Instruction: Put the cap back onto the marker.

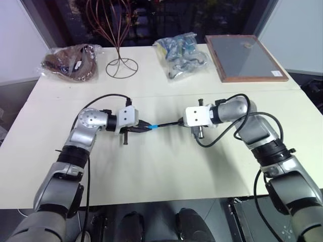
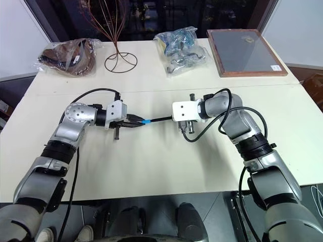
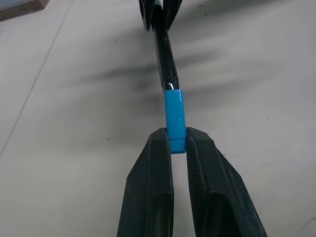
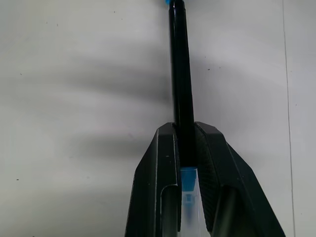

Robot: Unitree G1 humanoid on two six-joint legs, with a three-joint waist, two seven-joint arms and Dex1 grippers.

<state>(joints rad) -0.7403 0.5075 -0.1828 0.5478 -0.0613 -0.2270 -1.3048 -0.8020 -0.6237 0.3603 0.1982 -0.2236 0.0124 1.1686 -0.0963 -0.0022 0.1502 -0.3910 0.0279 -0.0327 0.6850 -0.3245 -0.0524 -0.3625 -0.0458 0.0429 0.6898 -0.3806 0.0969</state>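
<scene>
I see the left gripper (image 3: pixel 177 143) clamped on the cap (image 3: pixel 175 117), the right gripper (image 4: pixel 186 132) clamped on the marker (image 4: pixel 180 74). Cap meets marker tip mid-frame above the table (image 1: pixel 166 171); marker's long axis runs left-right, tip pointing left.

I see a bright blue cap (image 3: pixel 175 118) on a glossy black marker (image 4: pixel 180 74), black fingers (image 3: pixel 153 192) on both grippers, and a plain cream table (image 1: pixel 166 171).
</scene>
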